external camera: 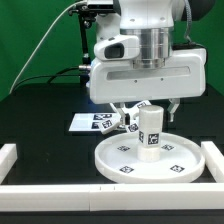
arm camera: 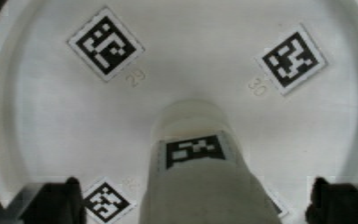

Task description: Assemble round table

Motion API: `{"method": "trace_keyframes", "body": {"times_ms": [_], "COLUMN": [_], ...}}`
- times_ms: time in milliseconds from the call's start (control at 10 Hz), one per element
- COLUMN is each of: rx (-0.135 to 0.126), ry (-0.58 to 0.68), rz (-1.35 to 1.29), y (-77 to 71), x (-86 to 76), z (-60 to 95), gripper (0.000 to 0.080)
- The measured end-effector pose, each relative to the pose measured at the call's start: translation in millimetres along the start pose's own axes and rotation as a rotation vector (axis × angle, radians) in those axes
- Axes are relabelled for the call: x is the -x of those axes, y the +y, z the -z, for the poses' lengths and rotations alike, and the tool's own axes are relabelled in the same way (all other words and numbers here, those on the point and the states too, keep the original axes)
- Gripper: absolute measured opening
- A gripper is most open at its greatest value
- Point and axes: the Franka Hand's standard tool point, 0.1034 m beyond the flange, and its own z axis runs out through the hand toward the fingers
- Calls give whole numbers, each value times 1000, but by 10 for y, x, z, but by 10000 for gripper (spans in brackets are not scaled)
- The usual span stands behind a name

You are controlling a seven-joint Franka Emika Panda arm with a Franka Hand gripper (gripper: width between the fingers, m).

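Observation:
The large round disc (external camera: 125, 160) lies flat on the black table, tags on its face. The short cylindrical leg (external camera: 151, 133) stands upright on its central hub. My gripper (external camera: 148, 111) hangs straight over the leg, open, one finger on each side of the leg's top. In the wrist view the leg (arm camera: 202, 150) runs up the middle with a tag on it, over the disc (arm camera: 194, 50). The dark fingertips (arm camera: 60, 205) stand apart from the leg on both sides of my gripper (arm camera: 197, 208). A tagged white part (external camera: 130, 120), partly hidden behind the disc, looks like the cross-shaped base.
The marker board (external camera: 88, 122) lies behind the disc at the exterior view's left. White border rails run along the left (external camera: 8, 156), the right (external camera: 214, 160) and the front (external camera: 110, 196). A green backdrop stands behind.

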Motion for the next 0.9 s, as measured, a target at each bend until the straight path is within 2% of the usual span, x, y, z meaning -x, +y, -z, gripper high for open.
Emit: {"method": "trace_keyframes", "body": {"times_ms": [100, 200, 300, 400, 500, 600, 800, 900], "rx": [0, 0, -2, -7, -8, -9, -21, -21], "ry": [0, -1, -1, -1, -1, -1, -3, -2], "rz": [-25, -37, -112, -201, -256, -305, -464, -439], "y": [1, 0, -5, -10, -12, -16, -33, -32], "x": [1, 3, 4, 4, 5, 5, 5, 5], "z": [-4, -5, -6, -8, -9, -9, -12, -12], "gripper": [520, 520, 369, 184, 184, 36, 4, 4]}}
